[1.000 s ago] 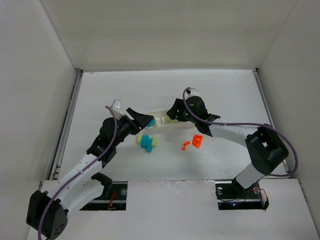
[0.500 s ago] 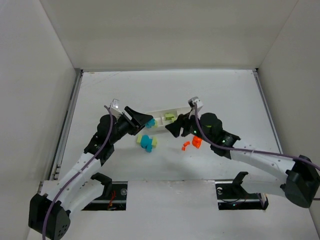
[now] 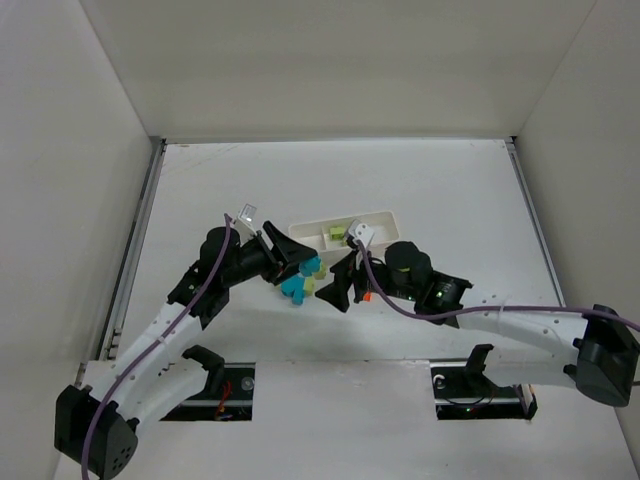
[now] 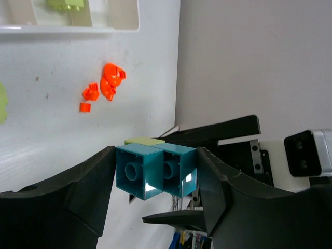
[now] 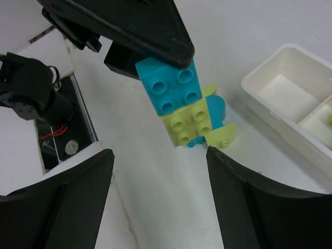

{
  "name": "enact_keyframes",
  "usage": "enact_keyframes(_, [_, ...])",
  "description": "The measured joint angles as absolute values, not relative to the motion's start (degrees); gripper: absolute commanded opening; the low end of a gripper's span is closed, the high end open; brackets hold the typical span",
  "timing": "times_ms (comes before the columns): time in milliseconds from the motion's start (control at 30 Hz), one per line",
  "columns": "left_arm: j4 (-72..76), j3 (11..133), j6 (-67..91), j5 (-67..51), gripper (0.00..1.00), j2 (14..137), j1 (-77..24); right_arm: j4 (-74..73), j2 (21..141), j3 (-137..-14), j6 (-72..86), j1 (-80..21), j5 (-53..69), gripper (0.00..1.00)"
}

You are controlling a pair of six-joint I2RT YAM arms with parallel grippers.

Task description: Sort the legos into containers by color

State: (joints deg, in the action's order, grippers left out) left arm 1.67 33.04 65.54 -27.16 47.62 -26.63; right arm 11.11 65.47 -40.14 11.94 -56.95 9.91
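Note:
My left gripper (image 4: 155, 179) is shut on a cyan lego (image 4: 155, 170) that has a yellow-green lego (image 5: 189, 124) stuck to it, held above the table. Under it on the table lie a cyan piece (image 3: 293, 288) and a small yellow-green piece (image 5: 220, 136). My right gripper (image 3: 340, 283) stands open just right of that held stack, with nothing between its fingers. Orange legos (image 4: 108, 85) lie loose on the table, mostly hidden under the right arm in the top view. The white tray of containers (image 3: 380, 218) holds a yellow-green lego (image 3: 337, 234).
White walls close in the table on the left, back and right. The two arm bases and their dark cut-outs sit at the near edge. The tray's near edge lies just behind the held stack.
The right gripper left the tray, swung left and toward the near edge up to the left gripper, and opened wider. The left gripper shifted slightly right, still holding its cyan lego.

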Motion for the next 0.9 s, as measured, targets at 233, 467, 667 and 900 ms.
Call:
enact_keyframes(233, [0.9,33.0,65.3,-28.1,0.36,47.4,-28.5,10.7,66.0,-41.4,10.4,-54.6,13.2,0.79])
enact_keyframes(467, [0.9,33.0,65.1,-28.1,0.36,46.7,-29.0,10.7,68.1,-42.2,10.2,-54.3,15.0,0.69])
enact_keyframes(667, [0.7,33.0,65.0,-28.1,0.35,46.6,-29.6,10.7,70.1,-42.4,10.1,-54.3,15.3,0.51])
enact_keyframes(900, [0.4,33.0,64.8,-28.1,0.35,45.8,-29.1,11.1,70.1,-42.6,10.3,-54.3,15.3,0.39])
